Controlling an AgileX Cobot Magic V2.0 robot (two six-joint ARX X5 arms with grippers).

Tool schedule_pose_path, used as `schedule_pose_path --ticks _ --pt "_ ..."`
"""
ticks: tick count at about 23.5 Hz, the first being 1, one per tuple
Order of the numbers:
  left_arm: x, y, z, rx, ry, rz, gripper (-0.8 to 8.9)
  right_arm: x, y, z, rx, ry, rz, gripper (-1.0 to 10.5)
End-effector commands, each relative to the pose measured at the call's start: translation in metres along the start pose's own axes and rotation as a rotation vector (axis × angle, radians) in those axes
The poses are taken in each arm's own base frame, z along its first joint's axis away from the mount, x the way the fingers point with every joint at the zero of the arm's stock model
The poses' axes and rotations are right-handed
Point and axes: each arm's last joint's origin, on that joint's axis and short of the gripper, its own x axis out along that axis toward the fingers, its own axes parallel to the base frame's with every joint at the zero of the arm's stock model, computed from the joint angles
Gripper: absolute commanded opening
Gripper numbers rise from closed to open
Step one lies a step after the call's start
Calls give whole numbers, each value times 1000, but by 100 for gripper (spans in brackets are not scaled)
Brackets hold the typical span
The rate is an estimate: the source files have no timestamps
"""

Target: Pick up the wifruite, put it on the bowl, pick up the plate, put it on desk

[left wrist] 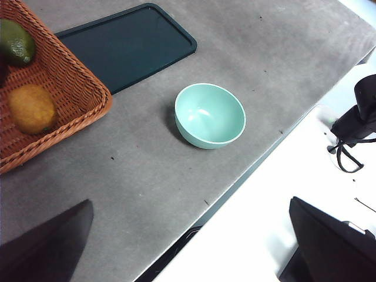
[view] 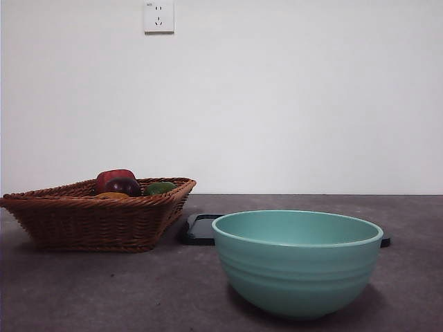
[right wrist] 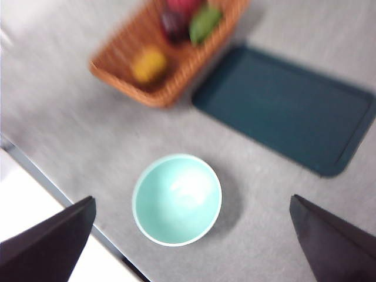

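— Four fruits show above the wicker basket [view: 97, 218] rim in front; where is the bowl [view: 297, 261]?
— Nearest, on the desk [view: 104, 290], before a dark tray [view: 201, 232].
— Left wrist?
— Wifruite [left wrist: 32, 108] in the basket; left gripper [left wrist: 200, 247] wide open, empty.
— Right wrist?
— Right gripper [right wrist: 194, 247] spread, empty, above the bowl.

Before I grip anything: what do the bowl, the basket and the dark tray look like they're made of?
The bowl looks like glazed ceramic or smooth melamine: mint green, faint ridges, soft sheen inside. The basket is woven wicker, brown strands plainly visible. The tray seems to be dark matte plastic with a raised rim, though that is uncertain.
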Motion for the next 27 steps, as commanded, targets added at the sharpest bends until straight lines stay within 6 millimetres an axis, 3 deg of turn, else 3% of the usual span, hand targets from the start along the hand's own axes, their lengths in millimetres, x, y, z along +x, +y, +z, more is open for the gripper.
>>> schedule_pose_path --ticks 1,8,18,20,21,23,24,27 --pt "-2 -1 3 29 -22 -11 535 -26 5 -9 -19 -77 16 550" --pt "-2 -1 4 30 -26 -11 532 -70 8 -45 -31 -184 33 550" --pt "-2 -1 6 48 -49 -11 515 -74 9 -48 -35 -202 35 544" --pt "-2 -1 6 62 -48 -11 390 -74 9 -48 -35 -202 36 481" --pt "-2 -1 6 65 -45 -11 259 -74 9 -48 -35 -202 36 404" --pt "-2 -1 6 72 -44 -11 -4 -74 9 -48 -36 -202 36 143" --pt "-2 -1 6 76 -47 -11 21 -74 9 -48 -36 -202 36 33" --pt "-2 -1 7 80 -55 -11 17 -74 9 -48 -36 -202 36 8"
